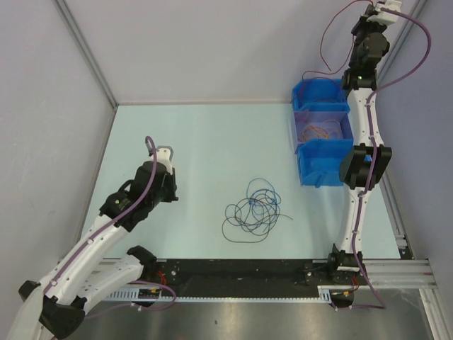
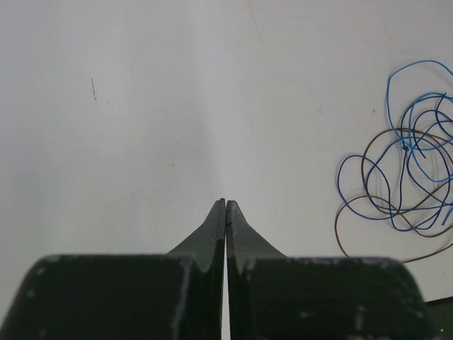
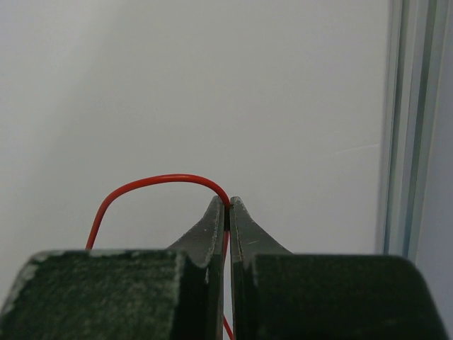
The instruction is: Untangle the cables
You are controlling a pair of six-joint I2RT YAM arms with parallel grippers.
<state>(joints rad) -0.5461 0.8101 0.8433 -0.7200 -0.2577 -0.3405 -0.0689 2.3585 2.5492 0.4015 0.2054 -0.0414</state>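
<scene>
– Two grippers are shown; how are they set?

– The right gripper (image 3: 228, 202) is closed on a red cable (image 3: 161, 177), which is pinched at the very tips and arches away to the left. The left gripper (image 2: 225, 204) is shut with nothing between its tips. It is held over the table (image 1: 184, 134), to the left of the tangle (image 1: 253, 211).

– Where are the cables placed?

– The tangle, of blue and dark strands, is found at the middle of the table, well apart from both grippers. The red cable is hung from the raised right arm, above the bin (image 1: 296, 138). Its lower end seems to be let down to the far compartment, though contact cannot be made out. Orange and red loops are seen in the middle compartment.

– How is the step best done?

– The step is judged to be the laying of the separated cable in the bin. The arm should be lowered slowly, so that the slack is coiled inside one compartment and not draped over the rim. The grip should be released only when most of the length is settled, since so thin a cable is easily swung or sprung out.
</scene>
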